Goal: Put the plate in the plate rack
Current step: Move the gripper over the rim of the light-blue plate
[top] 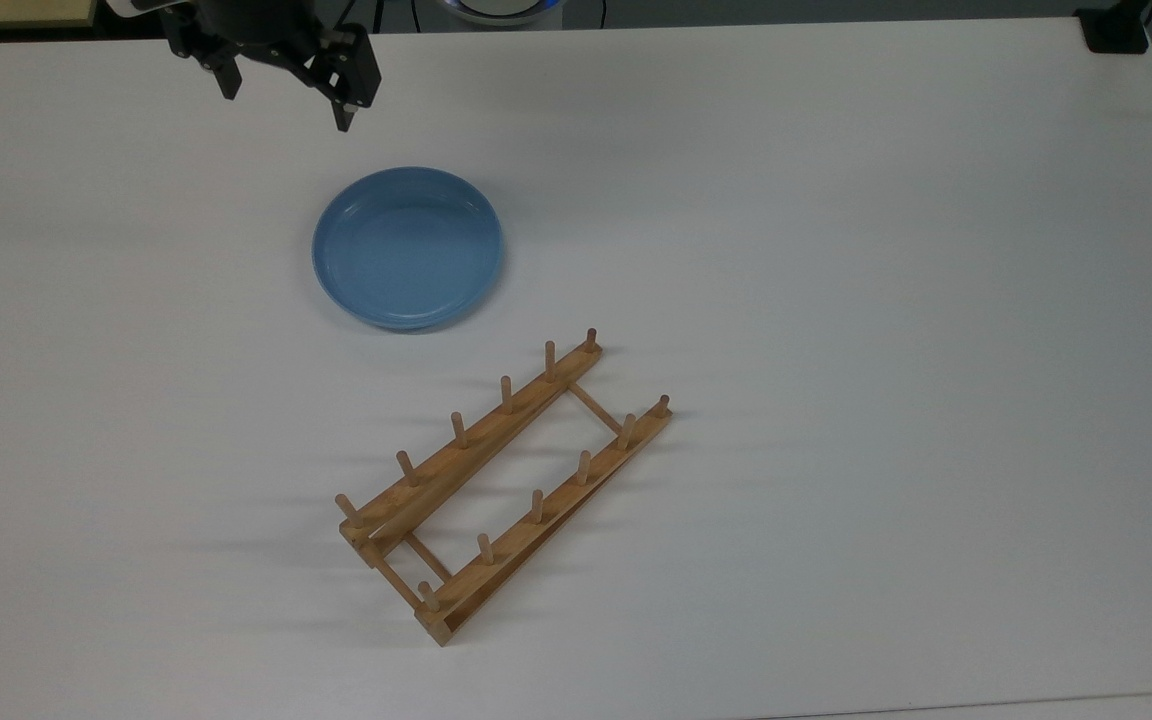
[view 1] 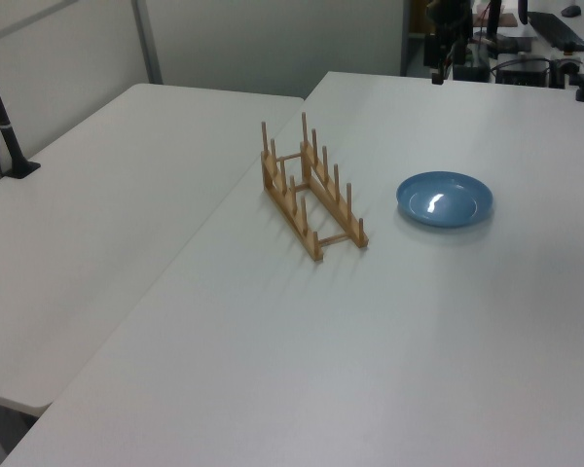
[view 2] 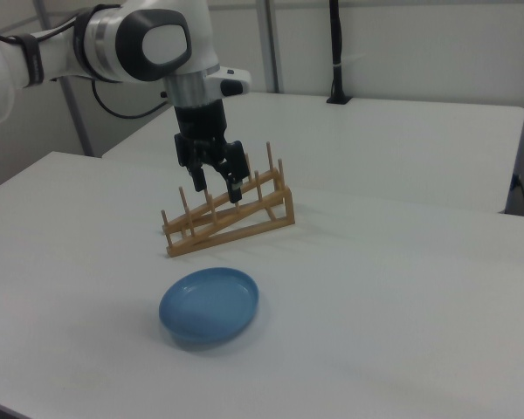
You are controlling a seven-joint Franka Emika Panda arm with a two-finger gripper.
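Note:
The light-blue plate [top: 407,247] lies flat on the white table [top: 836,300], apart from the wooden plate rack [top: 501,480], which stands toward the top view's lower middle with its pegs upright. My gripper [top: 286,100] hangs open and empty above the table, beyond the plate toward the top view's upper left. In the right view the gripper [view 2: 217,188] appears in front of the rack [view 2: 231,218]. In the left view the plate [view 1: 445,198] sits right of the rack [view 1: 311,190], and the gripper [view 1: 443,70] is far behind.
A second white table [view 1: 97,224] adjoins on the left view's left, with a black post [view 1: 5,126] clamped at its edge. A black clamp [top: 1116,30] sits at the top view's upper right corner. Desk equipment [view 1: 535,39] stands beyond the table's far edge.

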